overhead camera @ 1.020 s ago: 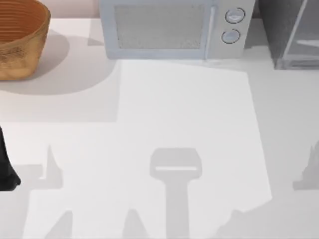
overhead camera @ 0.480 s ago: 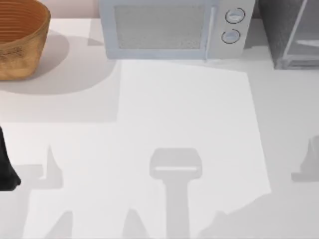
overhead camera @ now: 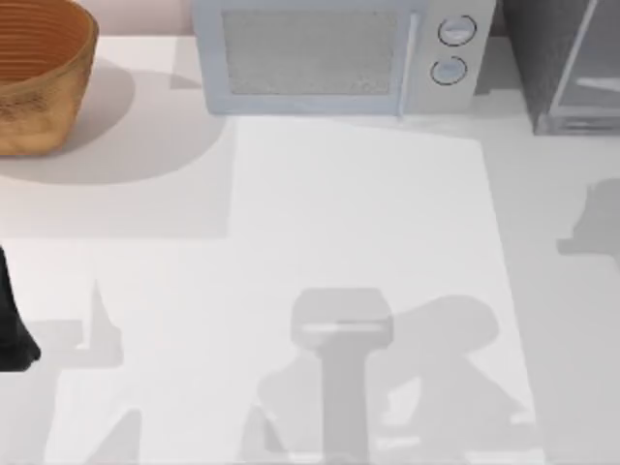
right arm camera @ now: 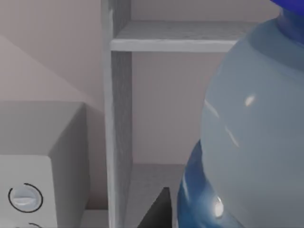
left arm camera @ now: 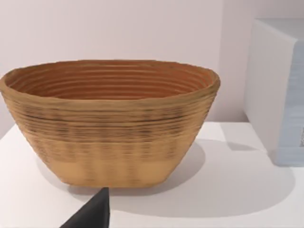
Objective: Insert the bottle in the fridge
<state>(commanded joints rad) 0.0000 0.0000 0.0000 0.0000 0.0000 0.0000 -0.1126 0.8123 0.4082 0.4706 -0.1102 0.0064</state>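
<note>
The bottle is seen close against the right wrist camera, in front of the open fridge.

In the right wrist view, the clear body, blue label and blue cap of the bottle are set before the fridge's light grey frame and an inner shelf; a dark fingertip is seen beside the bottle's base, but whether the right claw is closed on the bottle cannot be told. In the top view, the fridge is placed at the table's far right corner, beside the microwave, with the basket at far left. The left arm is parked at the left edge; its claw's width cannot be told.
</note>
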